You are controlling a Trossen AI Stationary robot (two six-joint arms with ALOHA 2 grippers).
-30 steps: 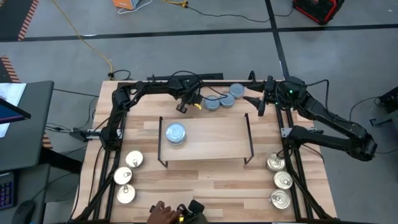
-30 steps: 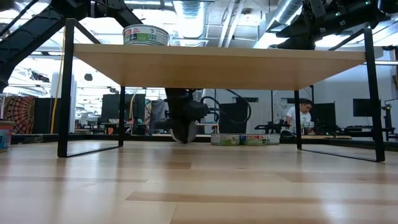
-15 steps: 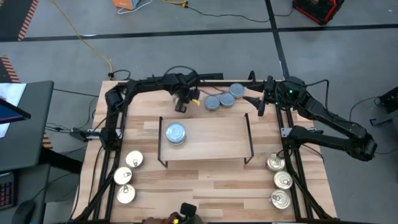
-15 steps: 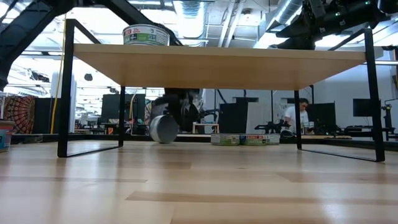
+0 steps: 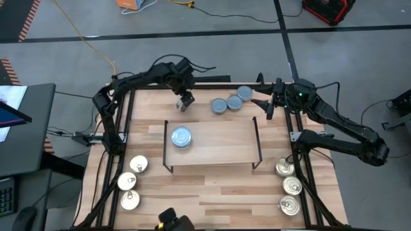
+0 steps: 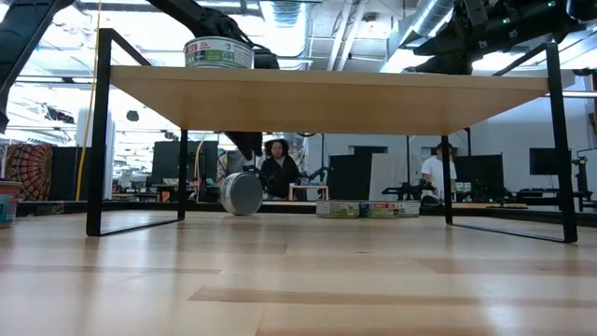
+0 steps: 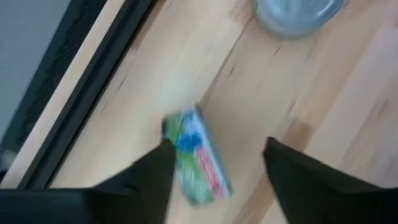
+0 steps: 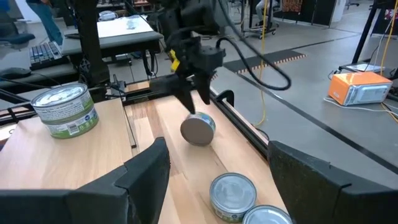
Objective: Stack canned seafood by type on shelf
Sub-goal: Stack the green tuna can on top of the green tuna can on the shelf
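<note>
Behind the shelf (image 5: 212, 144), the left tool (image 5: 185, 101) hangs apart over a seemingly on-edge tin (image 8: 198, 130); right tool (image 5: 268, 106) apart.

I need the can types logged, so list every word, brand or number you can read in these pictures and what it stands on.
None can be read.
Stack of tins on the shelf: green and white label print, too small to read.
Tin lying on edge under the left gripper: green, blue and red label, blurred.
Tins on the table behind the shelf: side labels too small.
</note>
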